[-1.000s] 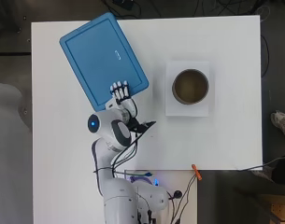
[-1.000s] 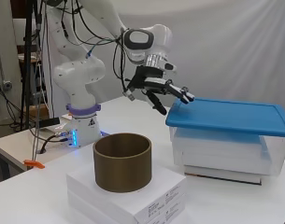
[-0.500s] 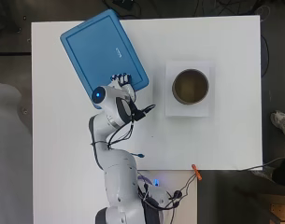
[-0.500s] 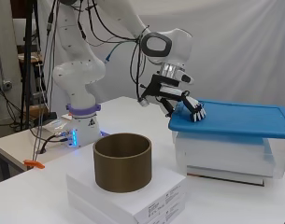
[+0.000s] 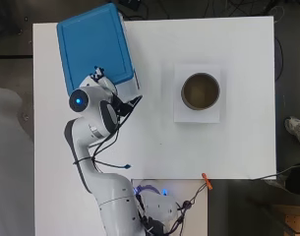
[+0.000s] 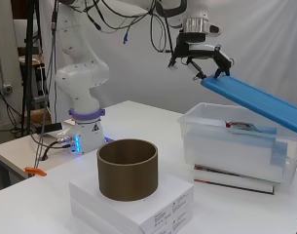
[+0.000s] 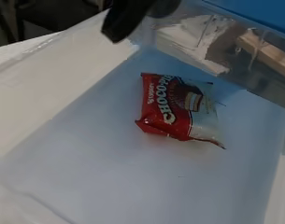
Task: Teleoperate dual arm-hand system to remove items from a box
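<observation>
Hand: fingers curled round the near edge of the blue lid, raised above the box.
Lid: tilted, gripped edge high, far edge low toward the box's far side; whether that edge rests on the rim cannot be told.
Box: clear plastic, open on the arm's side, on the worktop.
Item: 1 red snack packet, flat on a raised white surface inside the box, apart from the walls.
Elsewhere: brown cylinder on a white carton, well apart from the box.
Risk 1: lid slipping from an edge-only hold, dropping onto the packet or the worktop.
Risk 2: low edge dragging on the rim, shifting the box.
Risk 3: lid parked too near, blocking reach to the packet.
</observation>
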Controlling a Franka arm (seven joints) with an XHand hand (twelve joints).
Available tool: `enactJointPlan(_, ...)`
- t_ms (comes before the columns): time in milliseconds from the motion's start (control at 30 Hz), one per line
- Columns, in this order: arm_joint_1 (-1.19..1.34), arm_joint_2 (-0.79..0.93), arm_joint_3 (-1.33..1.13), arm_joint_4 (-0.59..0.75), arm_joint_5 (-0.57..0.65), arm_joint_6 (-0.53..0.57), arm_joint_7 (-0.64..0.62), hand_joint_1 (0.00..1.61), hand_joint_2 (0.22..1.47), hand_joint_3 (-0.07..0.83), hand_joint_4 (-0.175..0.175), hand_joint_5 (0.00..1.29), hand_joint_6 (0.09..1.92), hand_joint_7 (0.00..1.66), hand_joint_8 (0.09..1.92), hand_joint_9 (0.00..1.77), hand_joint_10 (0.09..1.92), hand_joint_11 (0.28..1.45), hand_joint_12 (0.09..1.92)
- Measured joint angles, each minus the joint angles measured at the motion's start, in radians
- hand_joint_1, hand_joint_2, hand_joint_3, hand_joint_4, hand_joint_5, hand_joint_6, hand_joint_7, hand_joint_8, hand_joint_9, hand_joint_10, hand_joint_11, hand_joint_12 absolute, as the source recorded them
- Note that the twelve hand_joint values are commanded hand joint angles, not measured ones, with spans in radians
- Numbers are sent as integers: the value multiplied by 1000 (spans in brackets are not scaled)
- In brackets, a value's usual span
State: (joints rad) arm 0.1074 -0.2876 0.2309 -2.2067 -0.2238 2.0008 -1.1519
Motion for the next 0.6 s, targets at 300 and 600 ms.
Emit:
enactJointPlan(300,11,181,-7,190,17,122,-162,1335,1197,0,-167,646,1474,769,1253,950,1046,819,145)
enactJointPlan(600,-5,250,107,337,198,-44,-136,93,1097,-4,65,531,87,727,87,771,87,643,87)
